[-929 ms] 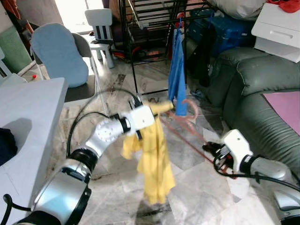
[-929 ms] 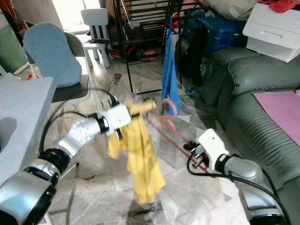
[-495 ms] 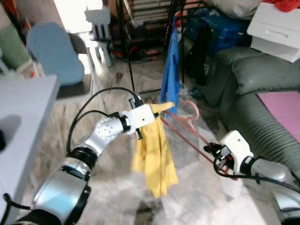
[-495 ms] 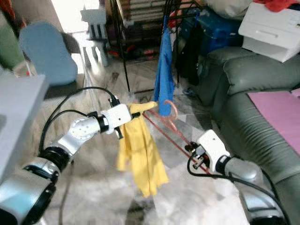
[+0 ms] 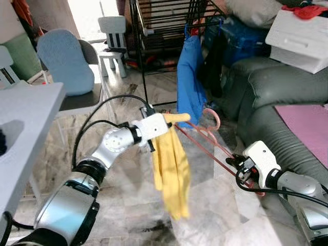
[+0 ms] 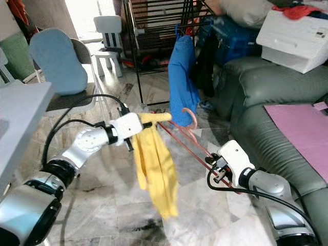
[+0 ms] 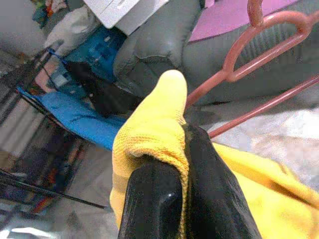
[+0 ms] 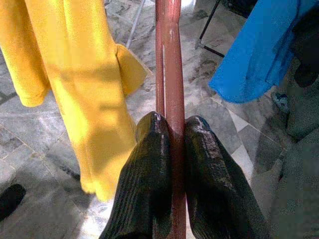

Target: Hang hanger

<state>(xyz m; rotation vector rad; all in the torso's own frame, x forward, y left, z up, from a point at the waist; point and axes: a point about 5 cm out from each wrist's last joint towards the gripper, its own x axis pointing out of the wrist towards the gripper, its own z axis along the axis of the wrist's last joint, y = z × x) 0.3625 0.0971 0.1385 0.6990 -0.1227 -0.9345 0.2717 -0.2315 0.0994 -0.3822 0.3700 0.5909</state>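
Cloth (image 5: pixel 171 169) swung right – hanger (image 5: pixel 205 134) gripped.

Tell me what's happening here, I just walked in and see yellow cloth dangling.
The robot is holding a pink hanger between its two arms. Its left gripper is shut on a yellow garment at one end of the hanger, while the right gripper pinches the hanger's bar at the other end. The garment droops toward the floor. A black drying rack with a blue garment stands just ahead.
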